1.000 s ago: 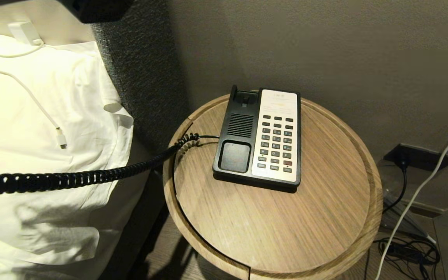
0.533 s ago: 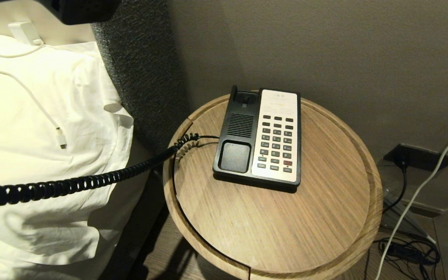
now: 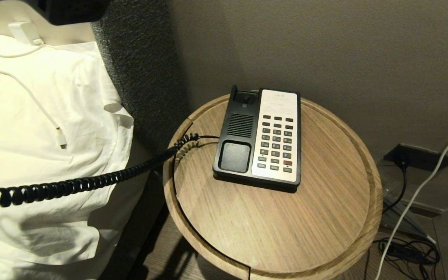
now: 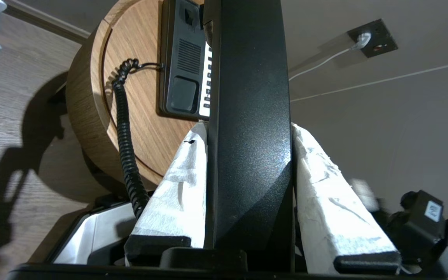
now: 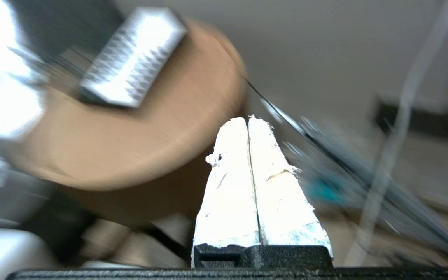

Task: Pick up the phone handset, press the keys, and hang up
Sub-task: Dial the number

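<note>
The left gripper (image 4: 249,132) had its jaws clamped on the phone handset (image 4: 249,97), held off its cradle above and to the left of the round wooden bench (image 3: 278,233). The coiled cord (image 3: 72,184) stretched from the phone base (image 3: 235,132) across the bed (white linen). The keys (image 3: 276,142) lay uncovered. The right gripper's (image 5: 249,120) jaws were pressed together, empty.

Black-and-white phone base (image 3: 258,142) on round wooden side table (image 3: 278,229), cradle empty. Dark grey keys (image 3: 276,142) on white faceplate. Black coiled cord (image 3: 72,184) stretches left over white pillow (image 3: 33,116). White charging cable (image 3: 37,105) on pillow.
</note>
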### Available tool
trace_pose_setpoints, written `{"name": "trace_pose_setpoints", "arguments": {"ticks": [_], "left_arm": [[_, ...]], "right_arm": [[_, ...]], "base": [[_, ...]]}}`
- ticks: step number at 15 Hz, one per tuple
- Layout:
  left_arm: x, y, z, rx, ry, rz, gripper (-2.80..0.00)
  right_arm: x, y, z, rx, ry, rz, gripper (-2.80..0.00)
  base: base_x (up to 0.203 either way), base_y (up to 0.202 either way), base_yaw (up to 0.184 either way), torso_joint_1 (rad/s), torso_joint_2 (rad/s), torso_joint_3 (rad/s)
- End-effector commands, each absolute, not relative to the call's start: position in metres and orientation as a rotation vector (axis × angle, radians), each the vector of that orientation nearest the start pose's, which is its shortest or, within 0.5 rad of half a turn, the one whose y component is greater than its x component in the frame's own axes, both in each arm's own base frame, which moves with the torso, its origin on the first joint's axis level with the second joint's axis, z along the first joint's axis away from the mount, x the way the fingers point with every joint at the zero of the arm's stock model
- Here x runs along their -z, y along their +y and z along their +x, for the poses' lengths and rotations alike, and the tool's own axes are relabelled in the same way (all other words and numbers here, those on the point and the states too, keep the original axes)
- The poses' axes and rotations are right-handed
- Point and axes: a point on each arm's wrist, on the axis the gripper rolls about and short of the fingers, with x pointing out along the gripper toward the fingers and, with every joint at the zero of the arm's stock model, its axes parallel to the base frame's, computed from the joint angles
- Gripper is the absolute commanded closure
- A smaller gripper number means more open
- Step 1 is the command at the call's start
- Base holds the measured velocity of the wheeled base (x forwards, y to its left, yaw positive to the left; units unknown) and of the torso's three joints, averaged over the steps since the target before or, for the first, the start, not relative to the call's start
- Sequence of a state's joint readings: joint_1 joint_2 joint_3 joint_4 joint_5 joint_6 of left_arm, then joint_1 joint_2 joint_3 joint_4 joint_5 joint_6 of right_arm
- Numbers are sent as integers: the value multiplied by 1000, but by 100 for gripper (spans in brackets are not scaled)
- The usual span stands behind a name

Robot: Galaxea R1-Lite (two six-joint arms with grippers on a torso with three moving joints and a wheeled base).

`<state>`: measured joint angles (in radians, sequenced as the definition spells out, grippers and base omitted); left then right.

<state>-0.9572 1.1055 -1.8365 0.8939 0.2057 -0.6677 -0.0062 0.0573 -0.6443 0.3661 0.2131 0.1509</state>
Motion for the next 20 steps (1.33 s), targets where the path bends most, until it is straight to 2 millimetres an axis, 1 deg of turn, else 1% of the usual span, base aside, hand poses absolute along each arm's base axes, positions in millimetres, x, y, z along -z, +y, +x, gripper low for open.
{"name": "trace_pose_setpoints", "arguments": {"ticks": [1, 2, 3, 4, 6, 7, 8, 9, 10, 12, 13, 14, 16, 19, 20], "left_arm": [[-419, -35, 30, 662, 399, -534, 0], [-418, -35, 30, 659, 403, -531, 0], [-418, -35, 31, 660, 402, -530, 0], [-419, -35, 30, 661, 398, -532, 0], [-419, -35, 30, 662, 396, -534, 0], [-419, -35, 30, 662, 396, -534, 0], [-419, -34, 30, 662, 397, -533, 0], [-419, -35, 30, 661, 399, -534, 0], [-419, -35, 31, 661, 400, -533, 0], [-419, -35, 30, 664, 393, -538, 0], [-419, -35, 30, 662, 394, -537, 0], [-419, -36, 31, 663, 394, -537, 0], [-419, -35, 31, 659, 392, -537, 0], [-419, -35, 31, 659, 392, -538, 0], [-419, -36, 31, 658, 394, -537, 0]], "right_arm": [[-265, 7, -92, -289, -120, 212, 0], [-289, 8, -65, -326, -10, 235, 0], [-305, 9, -31, -358, 111, 249, 0], [-314, 9, 0, -380, 210, 261, 0], [-321, 10, 72, -411, 406, 287, 0], [-321, 13, 102, -432, 479, 291, 0], [-318, 19, 127, -455, 542, 282, 0], [-314, 34, 147, -489, 598, 248, 0], [-310, 52, 160, -525, 627, 214, 0], [-306, 95, 187, -573, 619, 166, 0], [-305, 115, 198, -533, 580, 143, 0], [-306, 130, 202, -510, 543, 139, 0], [-306, 149, 202, -519, 538, 165, 0], [-304, 159, 215, -459, 482, 184, 0], [-302, 162, 214, -466, 486, 183, 0]], "base": [[0, 0, 0, 0, 0, 0], [0, 0, 0, 0, 0, 0], [0, 0, 0, 0, 0, 0], [0, 0, 0, 0, 0, 0], [0, 0, 0, 0, 0, 0], [0, 0, 0, 0, 0, 0], [0, 0, 0, 0, 0, 0], [0, 0, 0, 0, 0, 0], [0, 0, 0, 0, 0, 0], [0, 0, 0, 0, 0, 0], [0, 0, 0, 0, 0, 0], [0, 0, 0, 0, 0, 0], [0, 0, 0, 0, 0, 0], [0, 0, 0, 0, 0, 0], [0, 0, 0, 0, 0, 0]]}}
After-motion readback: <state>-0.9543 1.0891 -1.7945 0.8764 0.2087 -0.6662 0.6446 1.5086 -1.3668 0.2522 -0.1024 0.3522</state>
